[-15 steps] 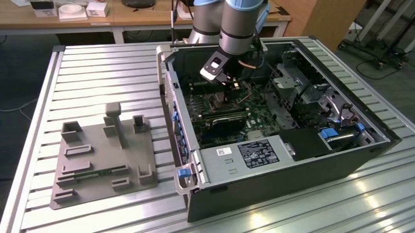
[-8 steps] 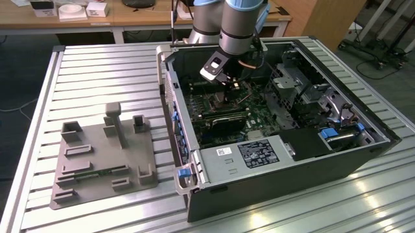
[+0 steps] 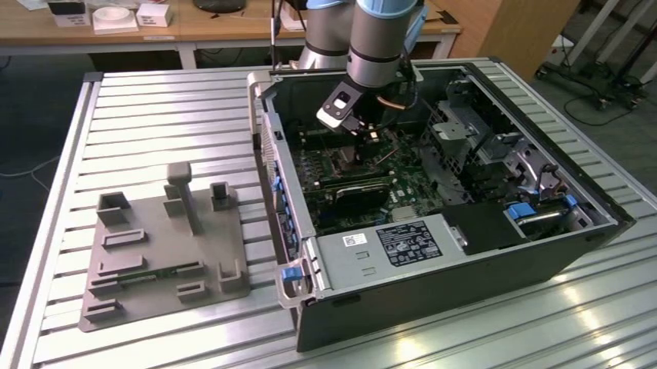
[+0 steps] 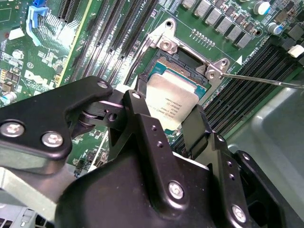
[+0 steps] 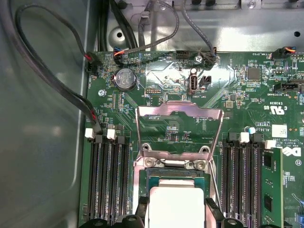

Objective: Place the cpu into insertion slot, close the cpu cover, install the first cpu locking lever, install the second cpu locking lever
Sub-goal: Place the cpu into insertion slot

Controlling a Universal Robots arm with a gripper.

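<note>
finds the end effector (image 3: 358,131) at upper centre of the exterior view, down inside the open computer case (image 3: 441,304). clenched on the cpu (image 4: 172,100) by two opposite edges, silvery face up. holds the chip right over the insertion slot (image 4: 176,64), edges roughly square to the rim, dark socket centre peeking past the chip's far edge. cannot tell whether touching or just above. leaves the cpu cover (image 5: 179,110) hinged open, lying back beyond the slot.
</note>
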